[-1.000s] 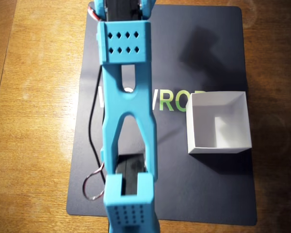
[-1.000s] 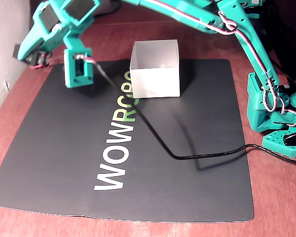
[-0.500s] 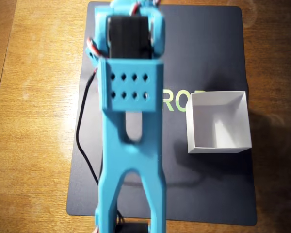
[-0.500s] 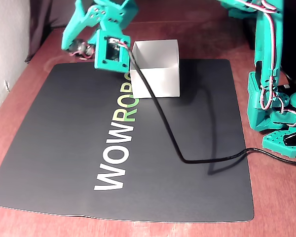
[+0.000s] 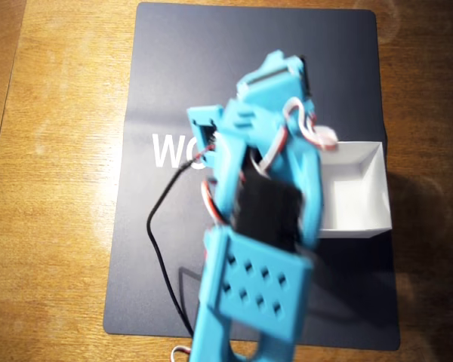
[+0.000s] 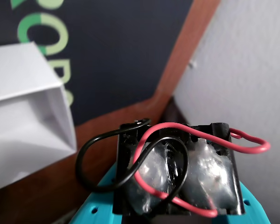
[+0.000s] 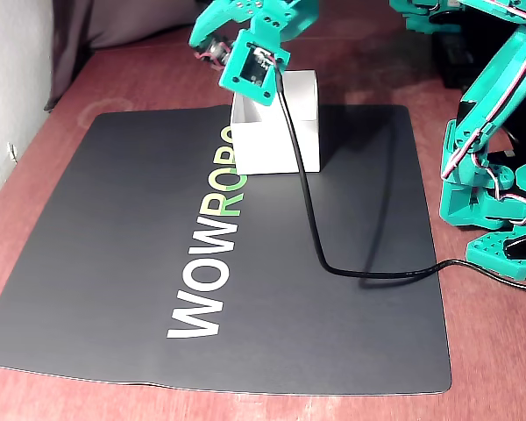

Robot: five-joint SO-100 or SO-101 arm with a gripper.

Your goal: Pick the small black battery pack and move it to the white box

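- Two teal fingers of the gripper are clamped on the black battery pack, which sits low centre in the wrist view, off the surface, with blobs of clear glue on its face.
- One red lead and one black lead loop loosely out of the pack; the red one juts toward the right of the frame.
- One white box, open-topped, lies at the left of the wrist view, apart from the pack and beside it rather than below.
- Risk: released from this position, the pack would likely land on the box's rim or on the dark mat, since it does not look centred over the opening.
- Risk: a loose lead could hook a fingertip or the box wall and drag the pack out on retreat.
- Wrist view only: the glue.
- Overhead view only: the box at right centre, beside the arm, which hides the pack.
- Fixed view only: the gripper raised above the box at upper centre, and a black cable trailing across the mat.
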